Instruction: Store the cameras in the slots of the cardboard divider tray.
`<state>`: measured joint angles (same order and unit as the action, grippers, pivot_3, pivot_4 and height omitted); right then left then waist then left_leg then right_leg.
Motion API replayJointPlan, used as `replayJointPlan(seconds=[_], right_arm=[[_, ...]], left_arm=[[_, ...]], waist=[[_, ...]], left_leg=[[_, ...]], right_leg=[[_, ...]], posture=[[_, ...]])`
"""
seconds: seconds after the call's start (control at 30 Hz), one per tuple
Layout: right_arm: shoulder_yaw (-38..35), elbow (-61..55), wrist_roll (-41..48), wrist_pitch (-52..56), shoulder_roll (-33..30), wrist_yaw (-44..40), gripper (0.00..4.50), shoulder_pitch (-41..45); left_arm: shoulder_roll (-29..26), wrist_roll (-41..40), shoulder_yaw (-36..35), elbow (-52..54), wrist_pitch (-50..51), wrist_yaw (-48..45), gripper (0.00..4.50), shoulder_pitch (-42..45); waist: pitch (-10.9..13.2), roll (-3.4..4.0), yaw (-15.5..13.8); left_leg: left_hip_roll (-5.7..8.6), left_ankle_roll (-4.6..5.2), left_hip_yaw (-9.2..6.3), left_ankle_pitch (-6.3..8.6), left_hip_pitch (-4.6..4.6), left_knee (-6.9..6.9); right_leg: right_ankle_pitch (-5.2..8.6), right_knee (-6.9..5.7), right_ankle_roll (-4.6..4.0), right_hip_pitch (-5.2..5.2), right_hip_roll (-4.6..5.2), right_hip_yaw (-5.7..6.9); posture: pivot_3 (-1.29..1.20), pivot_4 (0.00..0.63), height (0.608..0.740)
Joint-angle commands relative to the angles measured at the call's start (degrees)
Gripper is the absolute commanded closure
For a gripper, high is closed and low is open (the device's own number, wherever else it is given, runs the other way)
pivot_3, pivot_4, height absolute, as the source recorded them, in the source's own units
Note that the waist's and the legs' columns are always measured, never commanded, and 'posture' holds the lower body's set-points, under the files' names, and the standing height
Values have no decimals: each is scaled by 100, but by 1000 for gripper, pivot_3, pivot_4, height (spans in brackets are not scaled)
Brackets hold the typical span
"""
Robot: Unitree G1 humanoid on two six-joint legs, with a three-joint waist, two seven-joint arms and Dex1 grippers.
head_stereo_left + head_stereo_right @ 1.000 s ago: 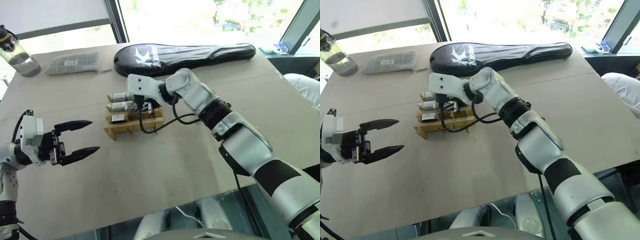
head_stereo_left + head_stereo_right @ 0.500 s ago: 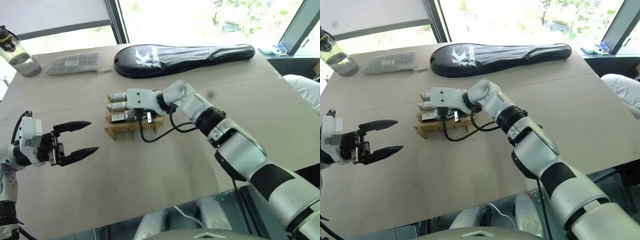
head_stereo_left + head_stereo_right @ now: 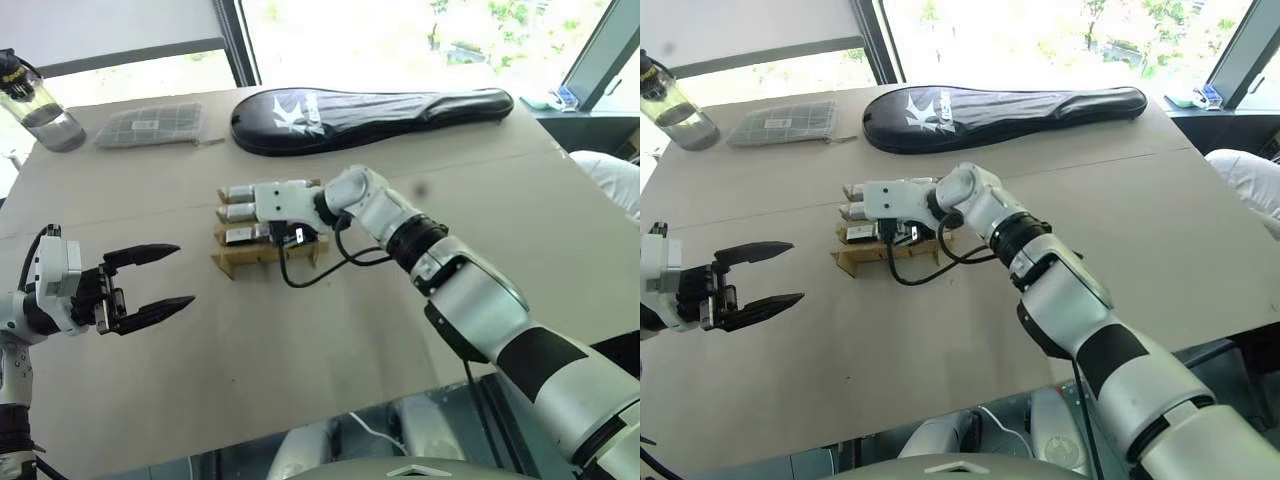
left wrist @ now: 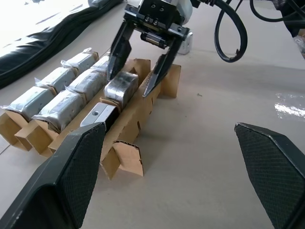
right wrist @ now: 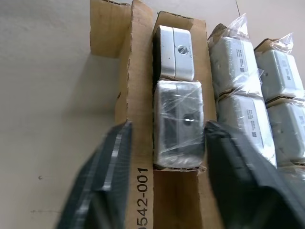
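**My right fingers astride a seated camera — release point at the tray.**

My right gripper (image 4: 141,56) stands over the tray (image 3: 262,255) at frame centre, its fingers parted to either side of a wrapped camera (image 5: 178,122) already down in its slot, neither pad seen pressing it. That camera's long axis runs along the slot row, a bare camera (image 5: 174,53) just ahead, more wrapped ones alongside. The way out, I judge, is straight up; cardboard walls hem both fingers sideways. My left gripper (image 3: 150,281) hangs wide and empty at lower left, well apart — open table between it and the tray.
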<state>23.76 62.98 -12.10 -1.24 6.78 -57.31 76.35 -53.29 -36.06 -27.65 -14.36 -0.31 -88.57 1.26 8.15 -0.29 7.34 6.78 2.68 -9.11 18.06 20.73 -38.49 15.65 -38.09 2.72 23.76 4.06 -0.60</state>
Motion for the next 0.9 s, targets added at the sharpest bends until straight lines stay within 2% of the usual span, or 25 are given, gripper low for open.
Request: replayJointPlan(seconds=[0.03, 0.1, 0.23, 0.37, 0.47, 0.57, 0.7, 0.8, 0.9], right_arm=[[-344, -551, 313, 138, -255, -351, 558, 69], [-423, -874, 398, 240, -427, -505, 558, -14], [-862, -3248, 919, 1670, -1320, -849, 558, -924], [-1050, -5228, 1056, 2947, -2080, -572, 558, -1978], [-1486, -6438, 1145, 4063, -2445, -16, 558, -2729], [-1975, -7417, 1168, 5268, -2279, 895, 558, -3237], [-2395, -8407, 961, 6585, -1478, 2290, 558, -3712], [-2572, -8864, 925, 6941, -821, 3099, 558, -4030], [-2319, -9209, 744, 7073, -611, 3695, 558, -4665]], left_arm=[[-7, -30, -112, -32, -69, -55, 0, 62], [-2, -20, -80, -50, -74, -66, 0, 110], [10, 1, 12, -126, -85, -91, 0, 273], [65, 35, 105, -170, -108, -136, 0, 353], [109, 71, 259, -236, -73, -180, 0, 573], [117, 136, 438, -386, -79, -251, 0, 873], [122, 224, 656, -628, -108, -364, 0, 1258], [101, 232, 813, -767, -141, -392, 0, 1446], [70, 228, 1018, -930, -174, -393, 0, 1678]], waist=[[0, 0, -8], [-1, -1, -15], [-6, -10, -47], [-21, -35, -126], [-24, -38, -152], [-26, -40, -189], [-31, -47, -216], [-31, -46, -221], [-32, -47, -269]], left_leg=[[0, 0, 0, 0, 0, 0], [0, 0, -3, 0, 3, -3], [0, 0, -13, 0, 8, -9], [5, 1, -26, 1, 19, -16], [3, 2, -6, 0, 20, -10], [-2, 1, 0, 0, 16, -10], [-1, 1, 9, 0, 11, -12], [3, 1, 11, 0, 11, -12], [6, 1, 8, 0, 12, -12]], right_leg=[[0, 1, 0, 0, 0, 0], [0, 1, 0, 0, 1, 2], [0, -1, 0, 0, 4, 6], [-1, -3, 0, 0, 8, 6], [-1, 0, 0, 1, 9, -1], [-1, -9, 0, 3, 7, -9], [-1, -26, 0, 11, 7, -17], [-1, -73, 0, 25, 11, -20], [-1, -74, 0, 28, 11, -19]], posture=[[0, 150, 740], [0, 150, 740], [0, 150, 740], [0, 150, 740], [0, 150, 740], [0, 150, 740], [0, 150, 740], [0, 150, 740], [0, 150, 740]])
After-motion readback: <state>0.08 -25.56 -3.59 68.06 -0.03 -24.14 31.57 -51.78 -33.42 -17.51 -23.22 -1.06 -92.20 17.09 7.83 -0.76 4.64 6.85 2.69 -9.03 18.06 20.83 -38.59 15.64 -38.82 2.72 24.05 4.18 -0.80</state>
